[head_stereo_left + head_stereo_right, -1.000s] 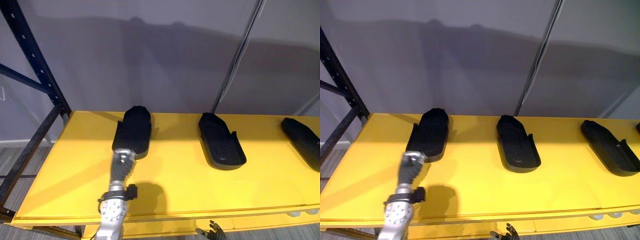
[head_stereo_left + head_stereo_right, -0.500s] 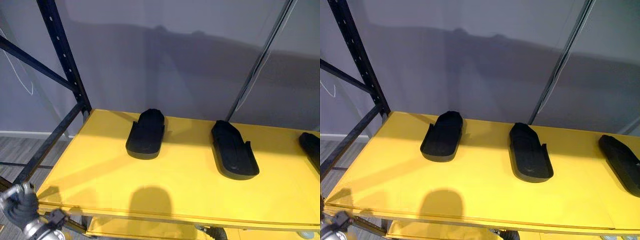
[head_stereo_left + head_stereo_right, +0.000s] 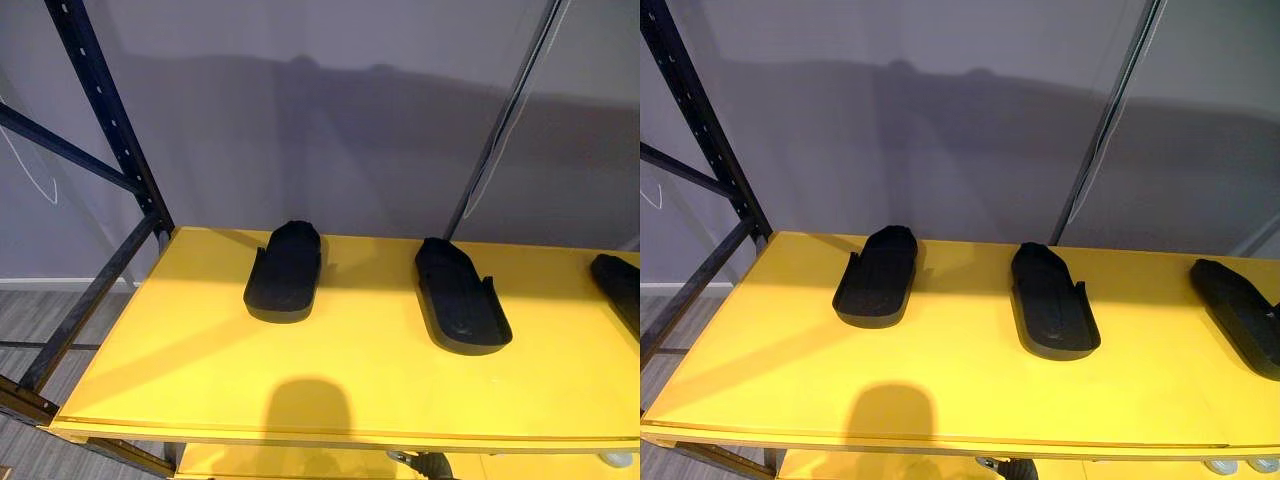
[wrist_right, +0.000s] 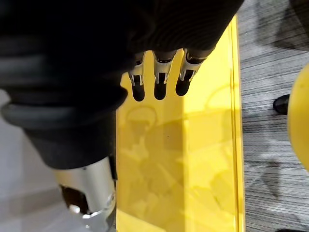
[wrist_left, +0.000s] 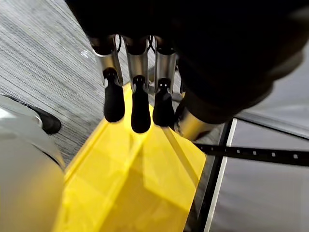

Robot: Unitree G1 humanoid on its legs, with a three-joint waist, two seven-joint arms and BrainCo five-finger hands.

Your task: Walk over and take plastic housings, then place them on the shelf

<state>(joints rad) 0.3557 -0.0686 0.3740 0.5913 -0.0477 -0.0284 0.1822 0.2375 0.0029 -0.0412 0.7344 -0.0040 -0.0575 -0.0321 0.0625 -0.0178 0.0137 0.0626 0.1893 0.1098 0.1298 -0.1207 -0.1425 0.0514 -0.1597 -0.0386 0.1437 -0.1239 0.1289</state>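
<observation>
Three black plastic housings lie apart on the yellow shelf board (image 3: 300, 385): the left housing (image 3: 285, 275), the middle housing (image 3: 460, 310), and a third housing (image 3: 622, 287) cut off at the right edge. No hand is on any of them. In the left wrist view my left hand (image 5: 140, 104) hangs with straight fingers and holds nothing, above a lower yellow board (image 5: 135, 179). My right hand (image 4: 159, 82) has relaxed, empty fingers over a yellow board (image 4: 178, 159).
A black perforated upright (image 3: 110, 130) with a diagonal brace stands at the shelf's left end. A thin metal rod (image 3: 505, 120) slants up behind the middle housing against the grey wall. Grey striped floor (image 4: 270, 145) lies beside the rack.
My left arm, which reached to the left housing a second ago, has dropped out of the eye views. The camera has swung a little to the left; the housings stay in place.
</observation>
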